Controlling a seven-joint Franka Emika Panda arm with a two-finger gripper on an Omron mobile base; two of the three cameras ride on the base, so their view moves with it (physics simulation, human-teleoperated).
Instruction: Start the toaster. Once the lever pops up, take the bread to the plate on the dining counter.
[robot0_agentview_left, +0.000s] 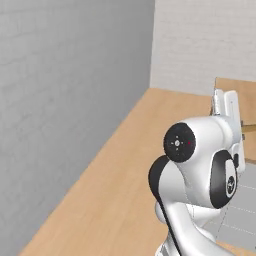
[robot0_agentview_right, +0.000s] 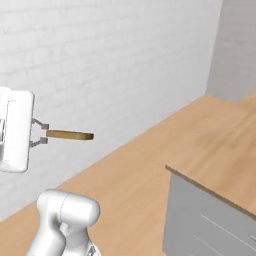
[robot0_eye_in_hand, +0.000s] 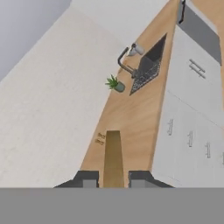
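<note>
**Above the counter: bread in the grip, plate yet to be found**

From the left base view, you see the arm's white body blocking most of the light-wood counter. Only a sliver of the bread pokes out at the right edge, past the hand, so don't judge the grasp from here.

From the right base view, your picture is much better. The gripper is clenched on one end of the bread, which sticks out level and edge-on, held in the air well above the counter and in front of the white brick wall. Nothing supports the slice's free end.

From the hand view, you look along the slice, pinched between the two dark fingertips. Beyond it lie the wood top, a built-in sink with a dark faucet, a small potted plant and grey cabinet fronts.

What can go wrong: you hold the bread by one end only, so a fast swing or a brush against the wall or a counter edge could twist it loose. You also have no plate in sight; releasing before you locate it would leave the slice on bare wood.
</note>
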